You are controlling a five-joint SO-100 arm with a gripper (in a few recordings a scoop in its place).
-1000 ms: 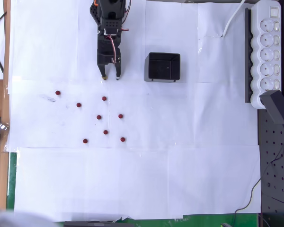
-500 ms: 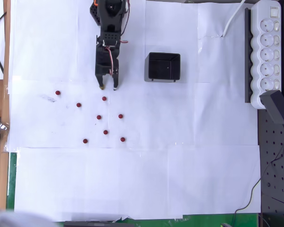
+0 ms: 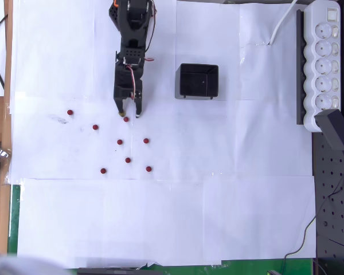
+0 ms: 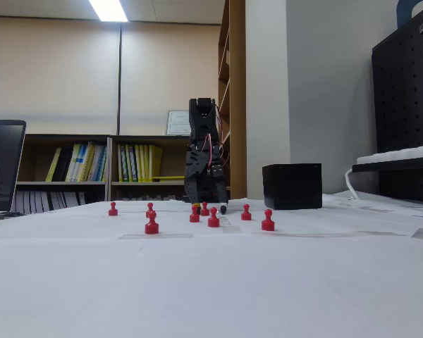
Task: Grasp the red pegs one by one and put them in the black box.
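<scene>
Several small red pegs stand scattered on the white paper, left of centre in the overhead view, and in a row in the fixed view. The black box sits apart from them, to the right of the arm. My gripper is open and points down at the paper. Its fingertips stand on either side of the peg nearest the arm, with nothing gripped. In the fixed view that peg is partly hidden by the fingers.
A white power strip and a black perforated board lie along the right edge. The wooden table edge runs down the left. White paper covers the near half of the table.
The gripper has moved steadily away from the arm's base toward the pegs, staying open. Its fingertips now straddle the nearest peg. No peg has moved.
</scene>
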